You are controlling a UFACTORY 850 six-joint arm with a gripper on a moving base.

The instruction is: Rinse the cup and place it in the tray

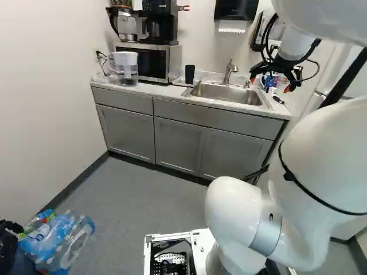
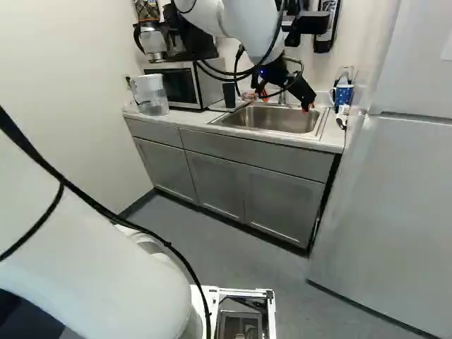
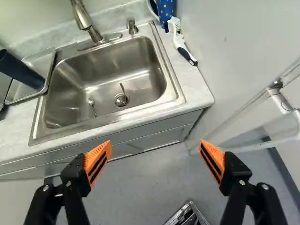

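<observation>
A black two-fingered hand with orange pads [image 3: 155, 145], spread wide and gripping nothing, hung short of a pale marbled desk [image 3: 199, 86], twelve o'clock being straight ahead of it. A finger clipping the rim could have toppled the tall dark cup [image 3: 21, 70], upright in the shallow metal tray [image 3: 18, 90] at ten; two cups risked a mix-up. Counted: one tray, one steel sink [image 3: 98, 68], one curved metal faucet [image 3: 83, 18], one white brush [image 3: 180, 44], two cups, the blue spotted cup [image 3: 166, 10] at twelve

The sink [image 3: 149, 70], tap [image 3: 82, 18] and tray [image 3: 41, 61] are smooth, glossy metal. The cup [image 3: 19, 70] looks smooth and nearly matt. The table [image 3: 16, 137] is smooth; its 3 doors [image 1: 127, 132] look matt. The bottles [image 1: 60, 235] are clear, glossy plastic, the floor [image 1: 149, 200] matt.
</observation>
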